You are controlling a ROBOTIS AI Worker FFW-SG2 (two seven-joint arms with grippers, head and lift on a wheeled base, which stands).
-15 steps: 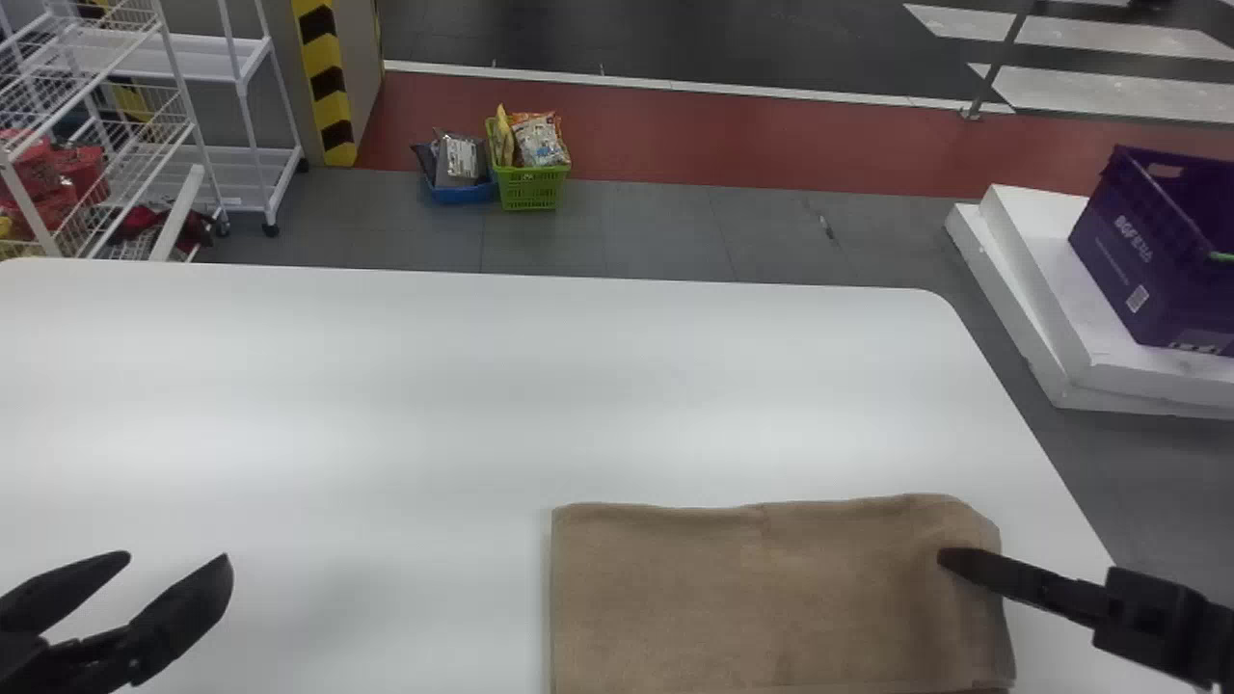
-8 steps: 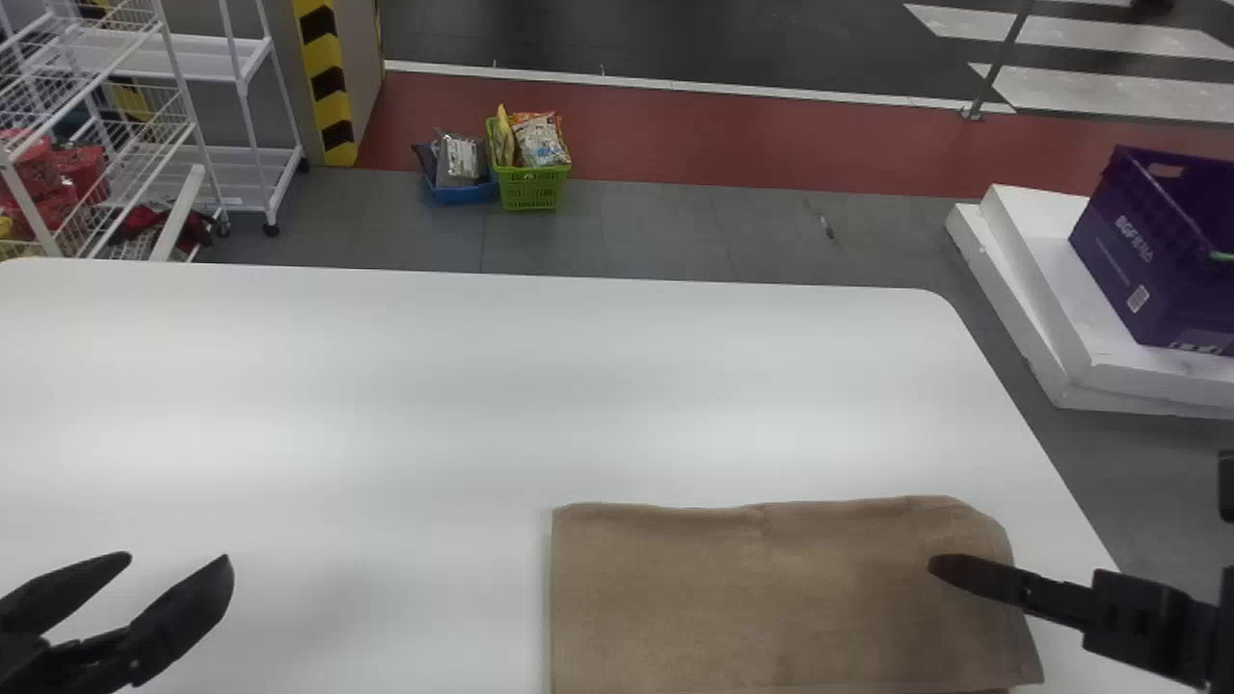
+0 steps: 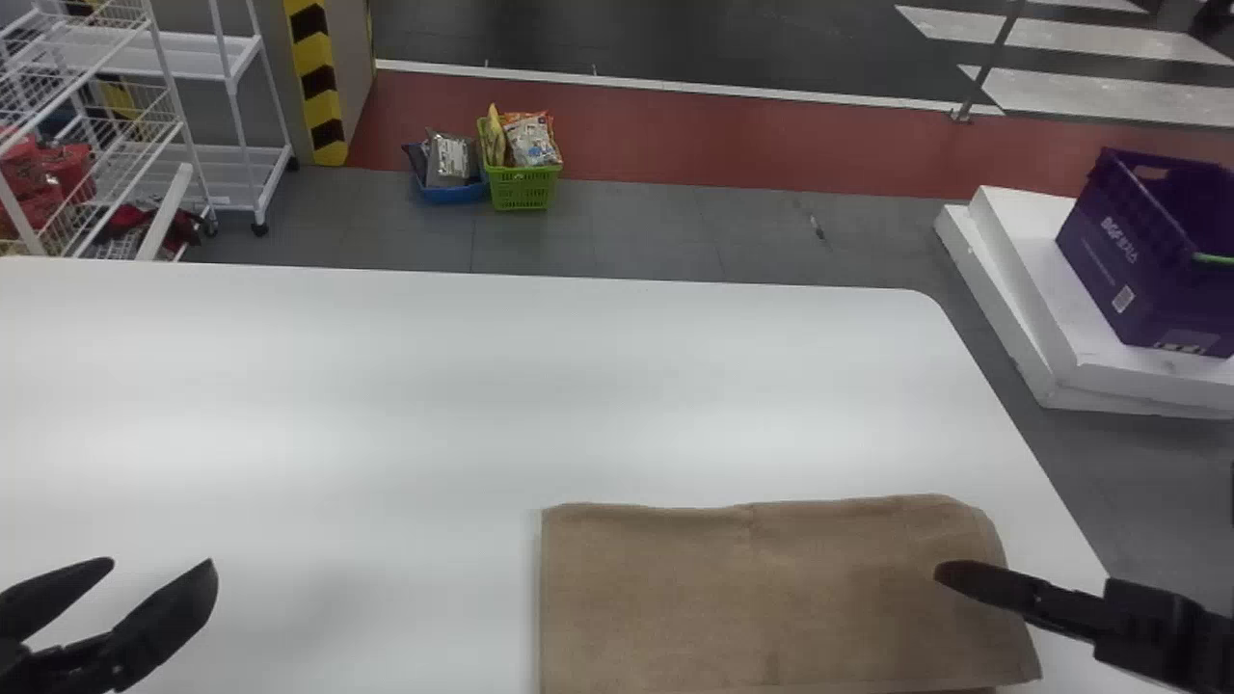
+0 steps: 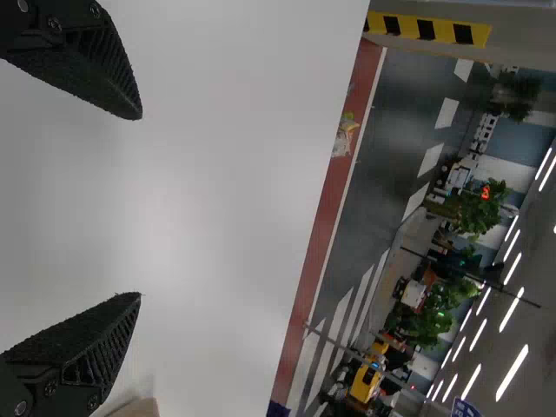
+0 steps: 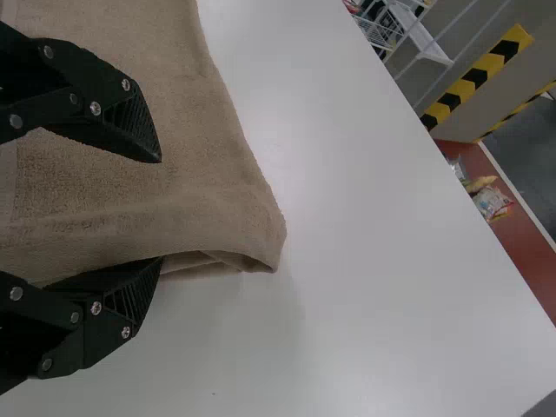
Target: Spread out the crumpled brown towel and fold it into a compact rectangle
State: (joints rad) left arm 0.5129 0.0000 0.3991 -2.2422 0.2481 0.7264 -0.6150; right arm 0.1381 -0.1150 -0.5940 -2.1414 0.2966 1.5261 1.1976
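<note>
Side edge of the brown towel (image 3: 771, 598) has shifted outward to the right on the white table (image 3: 386, 386) — judged a straightening of the folded layers, with a more compact rectangle still to be made. Right gripper (image 5: 162, 209) is at that edge, fingers partly open, nothing clamped, and would obstruct the next fold; left gripper (image 3: 162, 563), wide open and empty, is parked left of the towel — purple crate (image 3: 1118, 260) well apart, beyond the towel's right, no obstruction.
</note>
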